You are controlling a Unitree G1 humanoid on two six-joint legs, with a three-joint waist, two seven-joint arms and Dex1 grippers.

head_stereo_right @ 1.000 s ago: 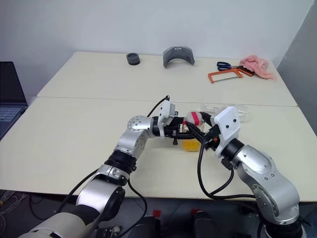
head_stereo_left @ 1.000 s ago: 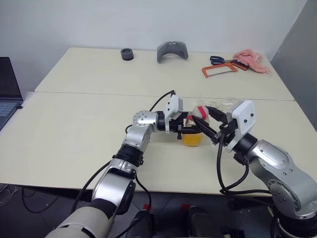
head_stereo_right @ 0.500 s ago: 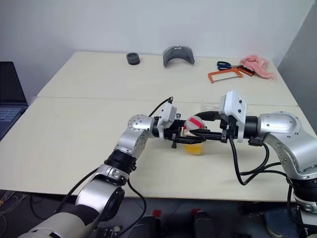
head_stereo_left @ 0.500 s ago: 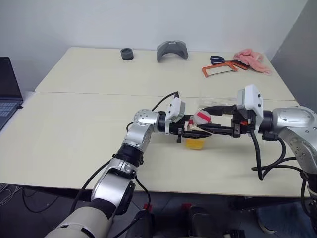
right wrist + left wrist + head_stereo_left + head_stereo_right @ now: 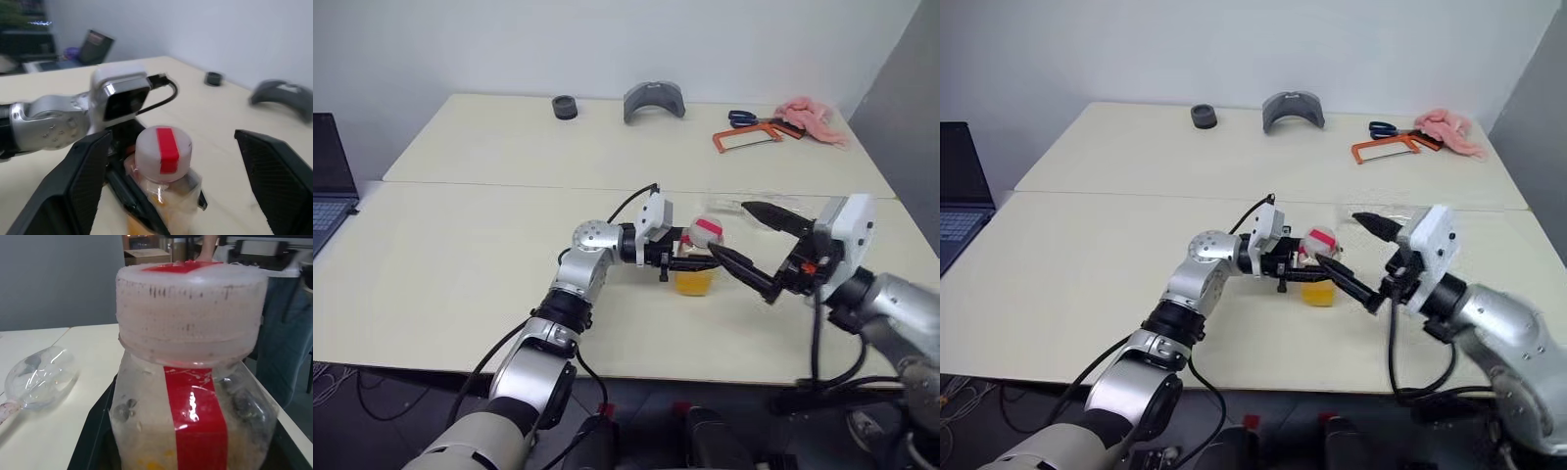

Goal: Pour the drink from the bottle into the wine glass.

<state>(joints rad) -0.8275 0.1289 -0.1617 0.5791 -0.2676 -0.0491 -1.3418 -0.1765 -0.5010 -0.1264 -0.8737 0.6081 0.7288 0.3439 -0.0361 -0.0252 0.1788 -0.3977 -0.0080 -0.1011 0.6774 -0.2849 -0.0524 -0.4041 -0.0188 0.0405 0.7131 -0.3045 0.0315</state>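
Note:
The bottle (image 5: 698, 262) is held upright above the table, its pale cap (image 5: 707, 232) on and a red strip running over it. The orange-yellow drink (image 5: 695, 282) fills its lower part. My left gripper (image 5: 679, 262) reaches in level from the left and is shut on the bottle's body. My right gripper (image 5: 726, 229) is open wide just right of the cap; in the right wrist view the cap (image 5: 164, 147) sits between its spread fingers (image 5: 83, 181) without touching them. The wine glass (image 5: 41, 377) lies on its side on the table behind the bottle.
Along the far table lie a black ring (image 5: 565, 107), a grey curved piece (image 5: 654, 101), scissors (image 5: 747, 118), an orange saw frame (image 5: 749, 139) and a pink cloth (image 5: 811, 119). A laptop (image 5: 328, 171) sits at the far left. A person (image 5: 288, 333) stands beyond the table.
My right gripper, which reached level onto the cap half a second ago, has opened wide and drawn back to the right. The bottle and left gripper stayed put.

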